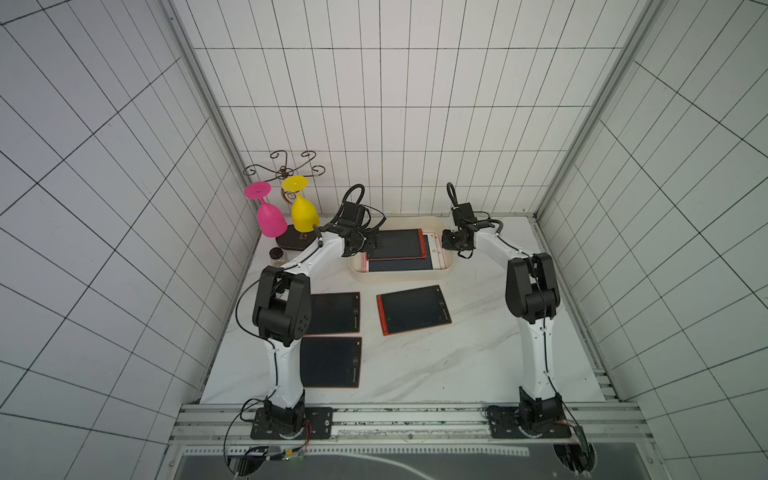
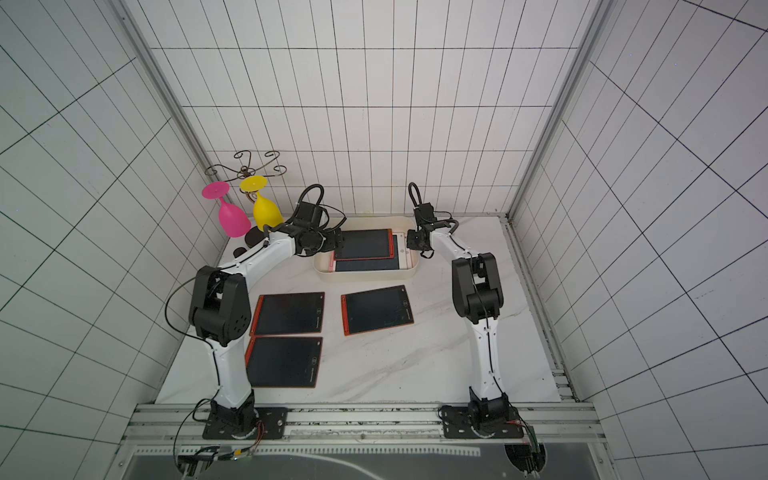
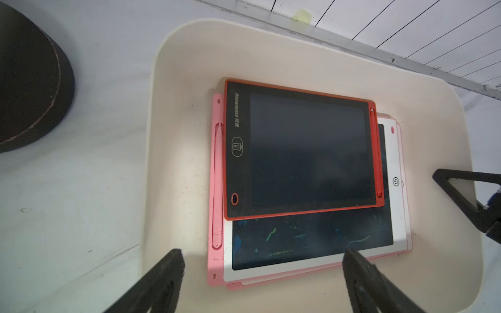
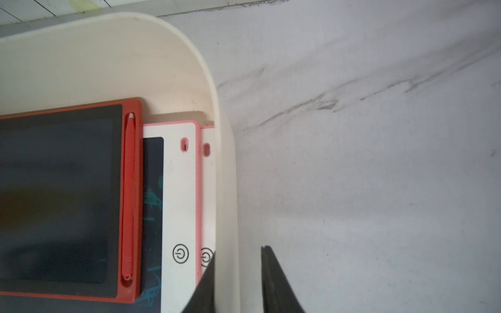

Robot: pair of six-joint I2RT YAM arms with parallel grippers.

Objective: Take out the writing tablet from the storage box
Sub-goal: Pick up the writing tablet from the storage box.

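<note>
reach-in step i'd say: left gripper (image 3: 263,252) jaws spread wide, empty, over the red-framed black writing tablet (image 1: 399,244) lying topmost in the cream-white plastic storage box (image 1: 399,276), upper centre of frame; right gripper (image 4: 238,249) narrow astride its wall, pinch unclear; next i nip the tablet's edge.

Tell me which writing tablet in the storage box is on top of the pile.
The red-framed tablet with the black face; it lies uncovered on top, while the white-faced pink-edged tablets lie beneath it, partly hidden.
</note>
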